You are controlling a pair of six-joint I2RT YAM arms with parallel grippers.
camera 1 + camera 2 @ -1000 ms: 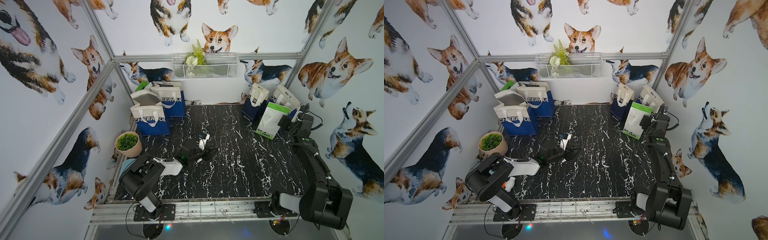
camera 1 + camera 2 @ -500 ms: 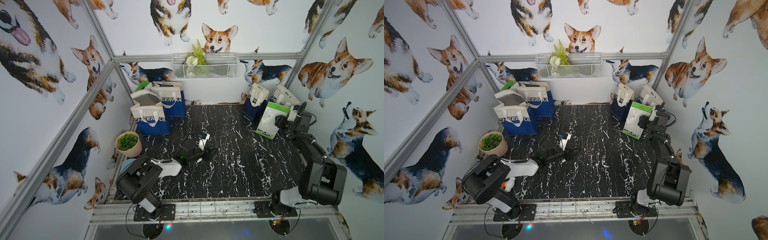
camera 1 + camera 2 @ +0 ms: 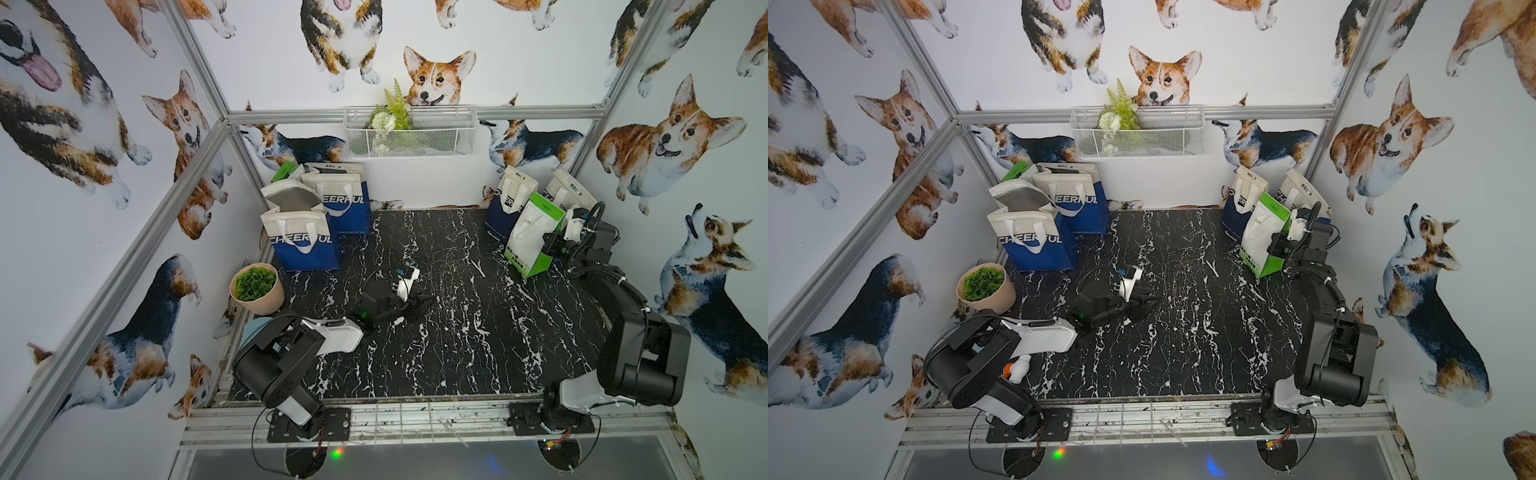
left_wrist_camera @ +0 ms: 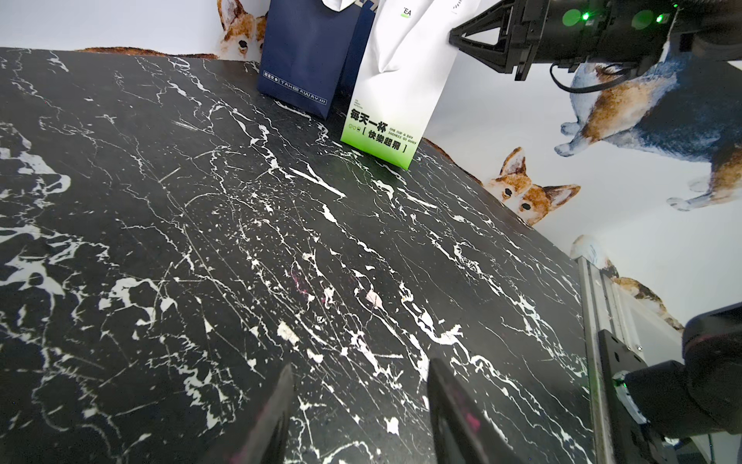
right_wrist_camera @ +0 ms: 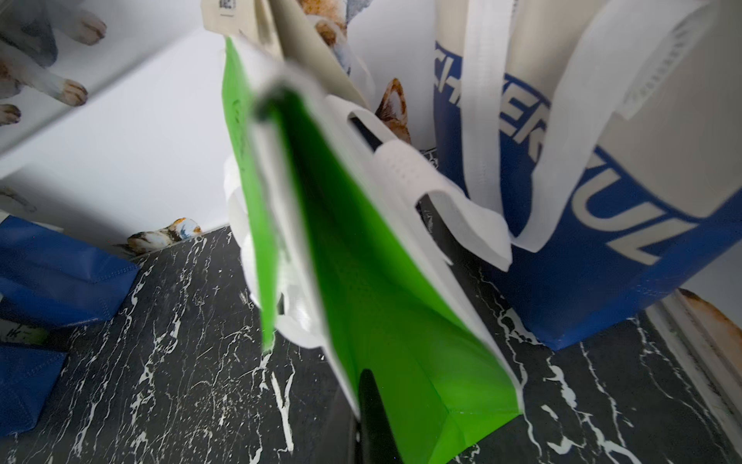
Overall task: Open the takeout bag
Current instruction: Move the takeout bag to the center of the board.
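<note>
Count, left to right:
- Left rear corner, 4 bags: two blue-and-white CHEERFUL bags (image 3: 301, 245), one open bag (image 3: 289, 199) with grey lining, one green bag (image 3: 284, 171) mostly hidden behind them.
- 1 plant pot (image 3: 255, 289) at the left edge of the table (image 3: 457, 353).
- 1 wire basket (image 3: 409, 137) on the back wall.
- Right rear corner, 3 bags: navy bag (image 3: 505, 212), takeout bag (image 3: 534, 235) (white face, green sides), cream bag (image 3: 569, 193) behind it.
- 2 arms.

The left arm (image 3: 286, 361) has its elbow folded over its base, forearm low and stretched to mid-table. The left gripper (image 4: 361, 409) has its fingers spread with nothing between them, just above the marble and well apart from the takeout bag.

The right arm (image 3: 623, 332) reaches back along the right wall, wrist turned in toward the bag. The right gripper (image 3: 550, 245) is pressed together on the takeout bag's upper side edge. The wrist view shows only one finger (image 5: 373, 409), flat against the white wall next to the green gusset. The bag stands on its base, just beside the navy bag.
</note>
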